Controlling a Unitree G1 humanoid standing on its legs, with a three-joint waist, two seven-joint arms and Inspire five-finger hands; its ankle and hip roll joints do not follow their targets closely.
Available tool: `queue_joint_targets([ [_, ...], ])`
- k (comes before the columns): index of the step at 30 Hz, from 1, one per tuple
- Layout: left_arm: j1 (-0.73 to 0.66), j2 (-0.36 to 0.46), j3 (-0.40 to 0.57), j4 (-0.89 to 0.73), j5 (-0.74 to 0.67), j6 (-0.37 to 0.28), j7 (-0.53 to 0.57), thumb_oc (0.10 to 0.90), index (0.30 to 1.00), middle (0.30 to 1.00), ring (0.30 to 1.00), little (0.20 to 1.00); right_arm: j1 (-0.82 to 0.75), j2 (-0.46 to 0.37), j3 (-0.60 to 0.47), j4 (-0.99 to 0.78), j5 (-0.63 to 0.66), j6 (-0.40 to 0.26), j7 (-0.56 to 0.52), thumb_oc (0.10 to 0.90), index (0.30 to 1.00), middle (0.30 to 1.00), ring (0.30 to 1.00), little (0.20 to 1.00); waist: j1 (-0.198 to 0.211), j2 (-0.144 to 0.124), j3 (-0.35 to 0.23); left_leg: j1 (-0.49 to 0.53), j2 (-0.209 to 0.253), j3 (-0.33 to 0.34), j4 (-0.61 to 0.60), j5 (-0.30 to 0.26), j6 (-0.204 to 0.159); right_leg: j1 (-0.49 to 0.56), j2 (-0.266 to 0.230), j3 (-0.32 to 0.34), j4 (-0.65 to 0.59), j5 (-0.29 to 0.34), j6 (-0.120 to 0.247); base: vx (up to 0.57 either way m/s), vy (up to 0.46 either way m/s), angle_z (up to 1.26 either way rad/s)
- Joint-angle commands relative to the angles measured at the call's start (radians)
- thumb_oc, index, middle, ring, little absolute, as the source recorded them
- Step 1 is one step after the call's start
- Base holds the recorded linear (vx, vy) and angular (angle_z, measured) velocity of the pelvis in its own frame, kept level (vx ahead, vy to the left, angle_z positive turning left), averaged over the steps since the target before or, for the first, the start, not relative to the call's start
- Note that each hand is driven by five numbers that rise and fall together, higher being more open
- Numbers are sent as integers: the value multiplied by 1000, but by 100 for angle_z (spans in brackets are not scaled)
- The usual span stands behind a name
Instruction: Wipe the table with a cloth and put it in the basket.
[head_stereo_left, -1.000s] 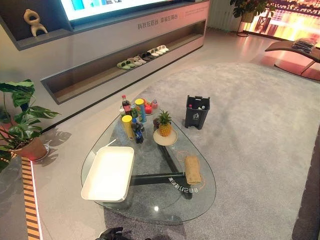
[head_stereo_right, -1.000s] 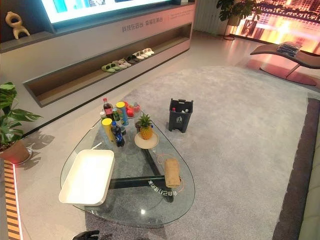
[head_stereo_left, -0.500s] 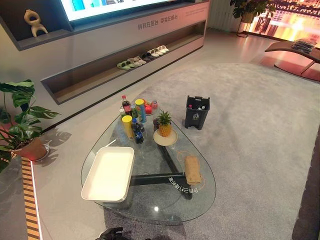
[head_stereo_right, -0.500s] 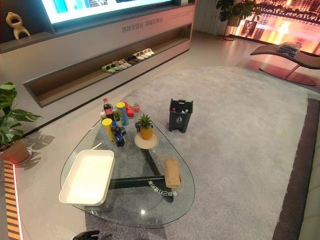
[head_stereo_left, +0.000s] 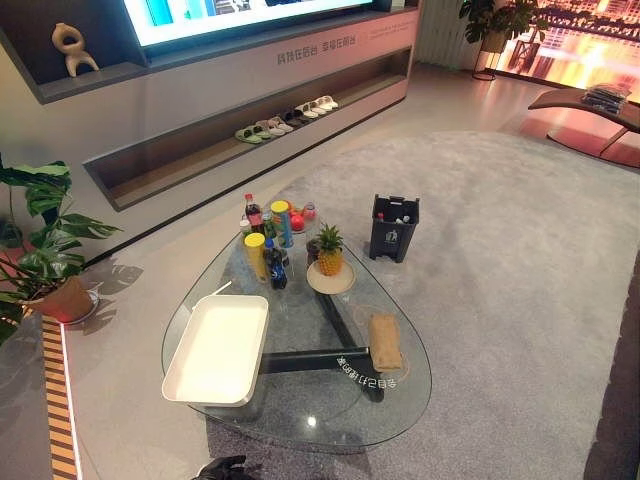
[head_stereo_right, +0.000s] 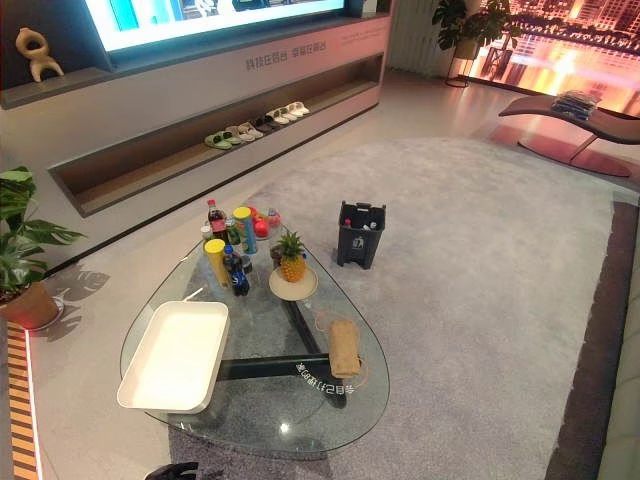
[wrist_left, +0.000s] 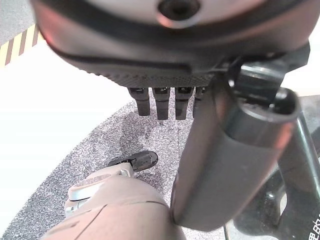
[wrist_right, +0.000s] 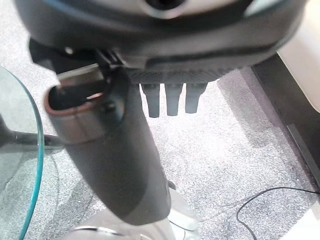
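I see a tan cloth (head_stereo_left: 385, 340) on the clear glass table (head_stereo_left: 400, 400). Basket (head_stereo_left: 217, 348): white. Carpet (head_stereo_left: 500, 230): grey; bin (head_stereo_left: 394, 226): dark.

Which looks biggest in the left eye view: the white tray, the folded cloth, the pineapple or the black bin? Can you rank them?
Largest to smallest as they look:
1. white tray, by far
2. black bin, though it stands farther away on the carpet
3. folded cloth
4. pineapple

The left hand (head_stereo_left: 222, 468) is cut off by the bottom edge. The bottles (head_stereo_left: 268, 245) at the desk's (head_stereo_left: 330, 425) far end crowd together, too small to tell apart, as is what's inside the bin (head_stereo_left: 394, 226).
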Motion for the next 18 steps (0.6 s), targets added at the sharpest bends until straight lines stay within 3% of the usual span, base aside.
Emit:
queue_joint_targets([
  [1,-64,11,0,66,4,-30,25,800,900,900,900,900,-75,-36,14,40,-17,35,-3,800,900,900,900,900,4,-16,26,7,-22,-11,0,-64,-5,-16,-14,-24,30,-10,34,32,6,0],
  [7,-75,23,-1,46,-31,-33,47,800,900,900,900,900,-76,-48,26,23,-14,39,-2,800,900,900,900,900,-3,-9,56,-29,-17,-7,0,-46,-9,-57,-15,-16,37,2,36,-19,-1,0],
  [13,-206,26,-35,0,-165,-89,81,800,900,900,900,900,-183,-60,63,-7,69,29,-78,800,900,900,900,900,-33,19,209,-184,-23,-2,0,2,0,-240,-7,20,53,52,28,-255,7,-3],
  [18,-270,19,-35,-31,-283,-162,86,800,900,900,900,900,-243,-61,75,-5,83,36,-107,800,900,900,900,900,-47,35,299,-269,-37,-8,0,27,-2,-322,3,33,43,76,27,-140,0,-1],
])
